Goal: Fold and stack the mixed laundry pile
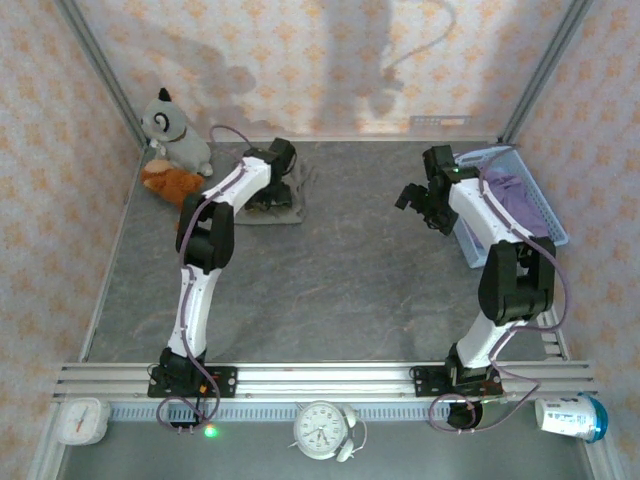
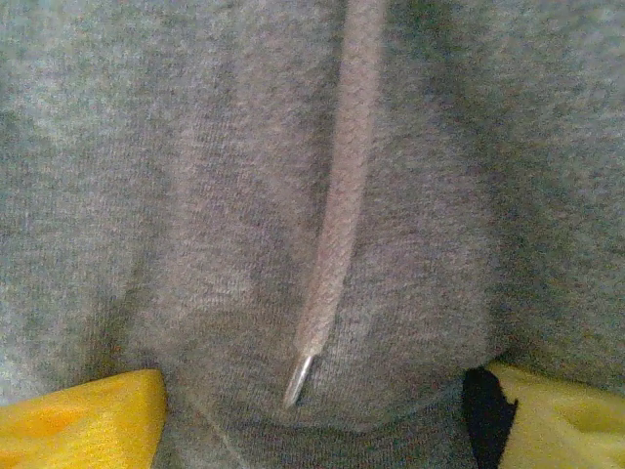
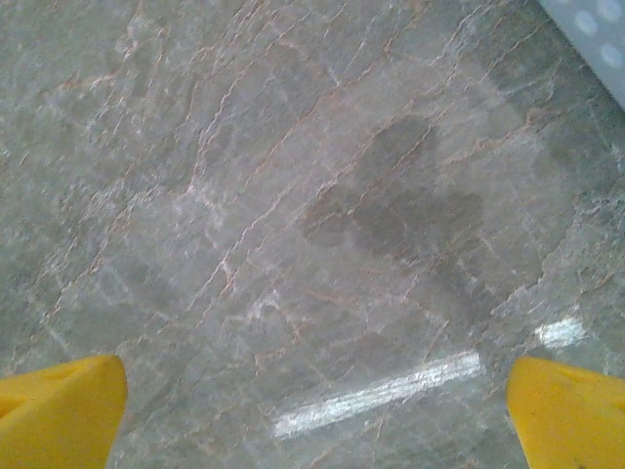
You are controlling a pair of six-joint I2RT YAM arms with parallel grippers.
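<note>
The small taupe garment (image 1: 291, 211) lies folded at the back left of the table. My left gripper (image 1: 272, 196) is down on it. In the left wrist view the grey-brown knit (image 2: 176, 195) spreads across the frame, with a drawstring (image 2: 342, 186) ending in a metal tip. My left gripper (image 2: 327, 420) stands open, its yellow fingertips (image 2: 88, 420) wide apart and cloth bulging between them. The lavender garment (image 1: 513, 192) lies in the light blue basket (image 1: 548, 222) at the right. My right gripper (image 1: 420, 205) hovers left of the basket, open (image 3: 317, 415) over bare table with nothing between its fingers.
A grey plush toy (image 1: 176, 128) and an orange one (image 1: 168, 183) sit in the back left corner beside the taupe garment. A basket corner (image 3: 598, 29) shows in the right wrist view. Two clocks (image 1: 325, 428) (image 1: 80, 420) and a bottle (image 1: 570, 417) lie below the front rail.
</note>
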